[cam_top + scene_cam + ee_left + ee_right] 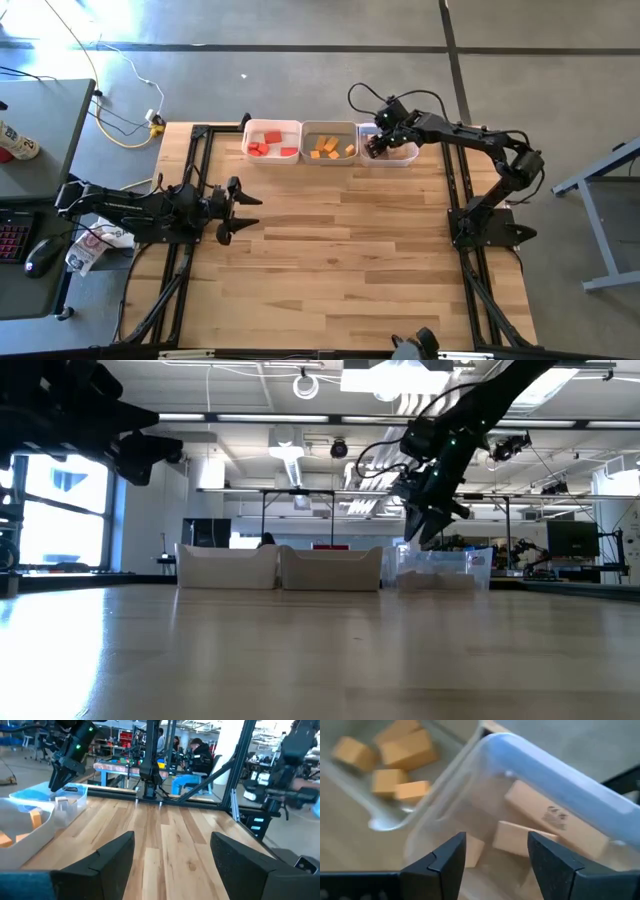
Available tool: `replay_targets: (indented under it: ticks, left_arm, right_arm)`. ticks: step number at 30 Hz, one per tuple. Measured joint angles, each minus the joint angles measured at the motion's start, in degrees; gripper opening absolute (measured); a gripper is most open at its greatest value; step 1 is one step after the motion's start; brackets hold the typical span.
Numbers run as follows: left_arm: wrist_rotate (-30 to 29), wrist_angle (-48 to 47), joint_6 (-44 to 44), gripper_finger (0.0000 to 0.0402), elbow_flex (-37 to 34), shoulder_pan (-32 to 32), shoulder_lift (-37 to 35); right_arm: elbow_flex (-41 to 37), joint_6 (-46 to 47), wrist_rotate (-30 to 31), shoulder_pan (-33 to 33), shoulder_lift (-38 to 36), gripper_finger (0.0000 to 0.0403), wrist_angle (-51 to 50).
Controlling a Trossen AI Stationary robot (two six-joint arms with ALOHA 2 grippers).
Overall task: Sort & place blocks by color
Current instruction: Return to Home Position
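Three bins stand in a row at the table's far edge. The left one point(271, 128) holds red blocks point(266, 142), the middle one point(329, 128) orange-yellow blocks point(330, 148), and the clear right one point(405, 157) pale wood blocks point(555, 820). My right gripper point(496, 855) hangs over the clear bin, slanting down, open; the pale blocks point(512, 840) lie on the bin floor below its fingers, and nothing is between them. My left gripper point(248, 212) waits open and level above the table's left part, pointing toward the right edge.
Bare wooden tabletop point(340, 250) stretches between the bins and the near edge. Black frame rails point(195, 150) run along both sides. A desk with a mouse point(40, 255) stands beyond the left edge. A person point(200, 750) sits in the room behind.
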Motion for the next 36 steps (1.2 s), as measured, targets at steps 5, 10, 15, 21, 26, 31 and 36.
replay_targets:
  ticks: [5, 10, 15, 21, 26, 31, 36]
  left_arm:
    - [0.00, 0.48, 2.43, 0.0250, 0.09, 0.04, -0.04]
    - [-0.46, 0.70, 3.79, 0.0250, 0.13, 0.11, -0.04]
    - [-3.68, 0.53, 3.99, 0.0250, 0.15, 0.11, -0.04]
    - [-6.27, 0.48, 3.98, 0.0250, 0.15, 0.11, 0.00]
    - [-6.25, 0.46, 3.96, 0.0250, 0.17, 0.11, 0.00]
    - [-6.25, 0.46, 3.94, 0.0250, 0.17, 0.11, 0.00]
    - [-6.25, 0.46, 3.90, 0.0250, 0.17, 0.11, 0.00]
  right_arm:
    - [2.66, -1.72, -9.69, 1.09, -1.23, 0.0199, -1.46]
    - [2.66, -6.98, -12.38, 5.95, -6.28, 0.0199, -2.62]
    - [2.68, -9.17, -12.46, 11.66, -12.13, 0.0199, -2.46]
    - [-1.99, -9.22, -12.16, 18.25, -20.75, 0.0199, 2.29]
    - [-9.65, -7.94, -12.14, 22.84, -28.06, 0.0199, 8.15]
    - [-16.46, -7.36, -12.17, 27.05, -34.01, 0.0199, 12.27]
    - [-25.43, -5.25, -12.20, 31.44, -39.21, 0.0199, 21.83]
